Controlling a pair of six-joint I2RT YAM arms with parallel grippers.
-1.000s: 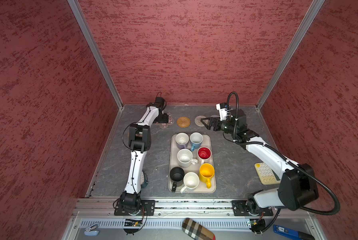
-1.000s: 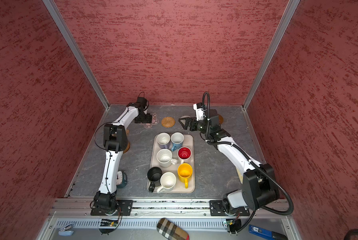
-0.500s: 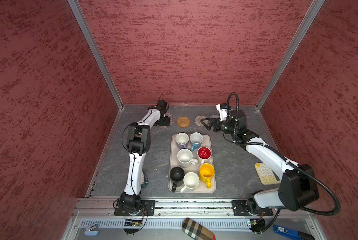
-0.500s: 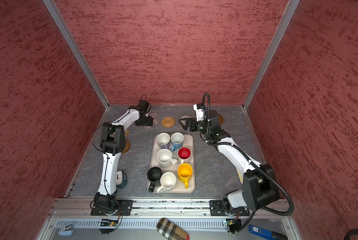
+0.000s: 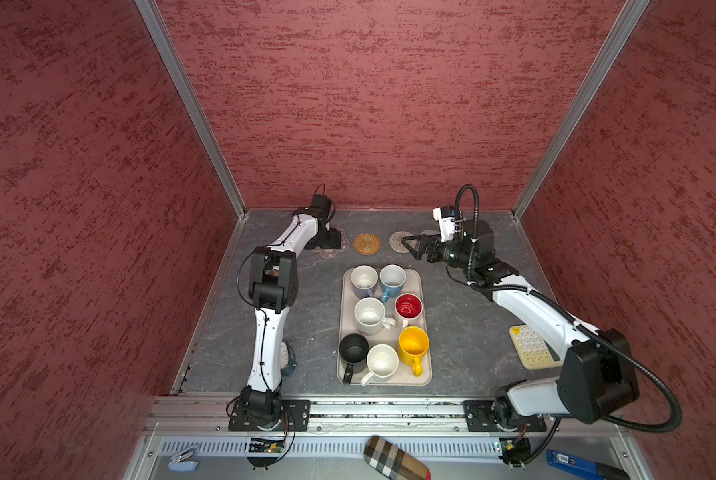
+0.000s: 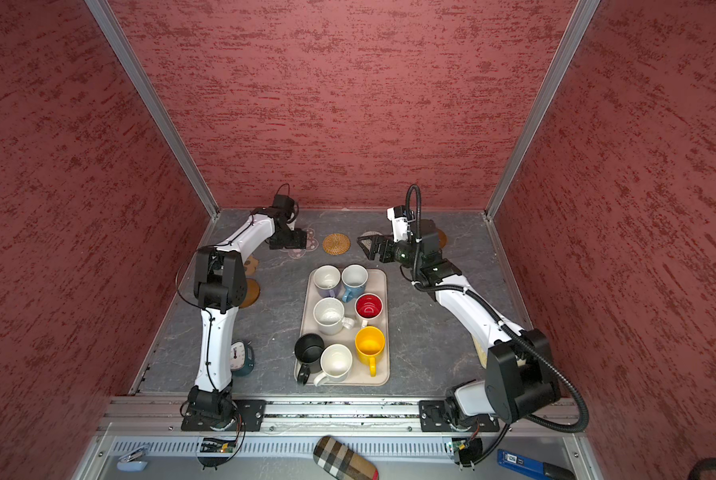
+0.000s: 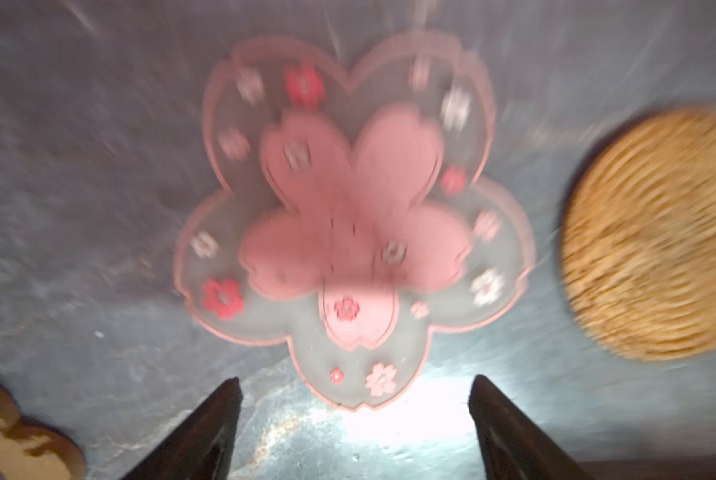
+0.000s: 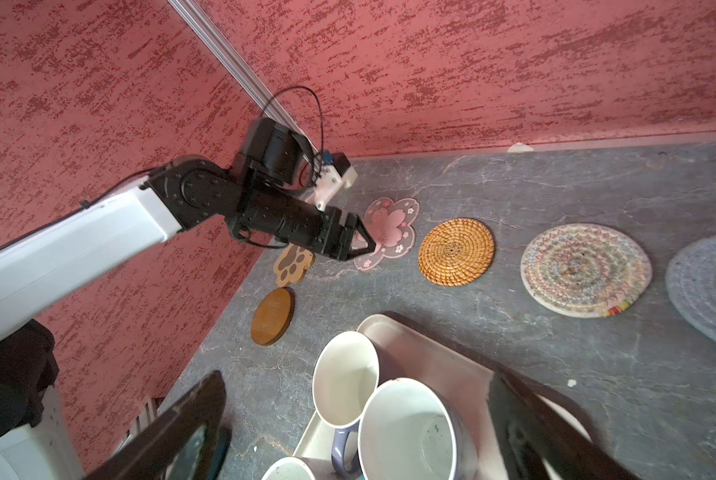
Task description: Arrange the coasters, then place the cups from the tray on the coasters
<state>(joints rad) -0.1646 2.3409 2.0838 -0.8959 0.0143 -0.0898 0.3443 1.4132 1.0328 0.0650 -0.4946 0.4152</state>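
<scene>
The left pincer (image 7: 355,380) stands wide apart and empty, its tips by the edge of the pink flower coaster (image 7: 348,216). That coaster lies flat near the desk's (image 5: 464,340) far left corner, between the paw coaster (image 7: 11,432) and the rattan coaster (image 7: 655,232). The right pincer (image 5: 411,246), equally wide and empty, hangs near the whitish woven coaster (image 8: 585,270) by the far edge. Seven cups (image 5: 370,318) stand on the tray (image 5: 426,374) at mid-desk, with bare desk on both sides. The blue tool's (image 6: 522,461) label is too small to read.

Red mottled walls (image 5: 368,104), aluminium corner posts (image 5: 190,108), grey veined stone-look floor (image 5: 464,332)
</scene>
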